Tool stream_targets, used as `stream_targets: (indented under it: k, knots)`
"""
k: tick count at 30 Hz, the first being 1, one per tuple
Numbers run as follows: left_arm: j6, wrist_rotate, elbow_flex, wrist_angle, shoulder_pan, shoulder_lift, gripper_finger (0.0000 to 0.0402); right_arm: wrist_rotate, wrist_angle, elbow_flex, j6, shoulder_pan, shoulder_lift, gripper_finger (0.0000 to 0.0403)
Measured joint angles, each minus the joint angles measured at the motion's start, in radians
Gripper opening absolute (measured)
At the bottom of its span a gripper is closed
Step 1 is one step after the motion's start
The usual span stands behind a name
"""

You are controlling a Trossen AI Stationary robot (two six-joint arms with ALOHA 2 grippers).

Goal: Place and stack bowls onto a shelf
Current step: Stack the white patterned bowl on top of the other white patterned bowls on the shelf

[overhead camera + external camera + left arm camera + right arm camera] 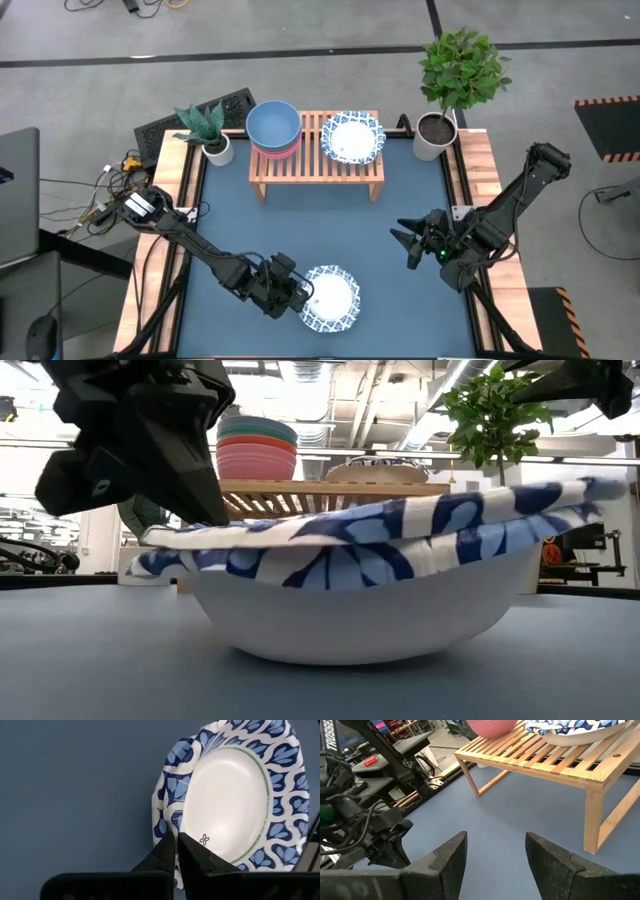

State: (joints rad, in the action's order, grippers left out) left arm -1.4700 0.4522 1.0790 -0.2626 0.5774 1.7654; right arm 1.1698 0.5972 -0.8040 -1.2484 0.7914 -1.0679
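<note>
High view: left end effector (300, 296) at near-edge patterned bowl (330, 297) on blue counter (300, 225); teal-on-pink stack (273, 128) and second patterned bowl (351, 138) on shelf (316, 165). Left wrist view: fingers (162, 855) pinched together on the bowl's rim. Right wrist view: right end effector (495, 860) spread apart, holding nothing, facing shelf.

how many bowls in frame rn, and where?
At least 5. Stack of teal, red and pink bowls on the shelf's left end; one patterned bowl on its right; another patterned bowl on the table's near edge, its rim pinched by the left gripper.
</note>
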Motion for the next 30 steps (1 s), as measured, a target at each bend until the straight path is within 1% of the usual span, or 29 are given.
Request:
stream_targets:
  k: [4,15,26,30]
  knots:
    - [0.033,-0.002,0.0,-0.001,-0.009,-0.027,0.0,0.0,0.0,0.0,0.001,0.0,0.0,0.0226]
    - [0.102,0.007,0.0,-0.014,-0.042,-0.153,0.0,-0.001,0.0,0.0,0.0,0.0,0.0,0.0226]
    - [0.188,0.085,0.0,-0.018,-0.093,-0.297,0.0,-0.002,-0.001,0.0,0.0,0.0,0.0,0.0226]
    - [0.227,0.135,0.0,-0.018,-0.113,-0.358,0.0,-0.002,-0.001,0.0,0.0,0.0,0.0,0.0226]
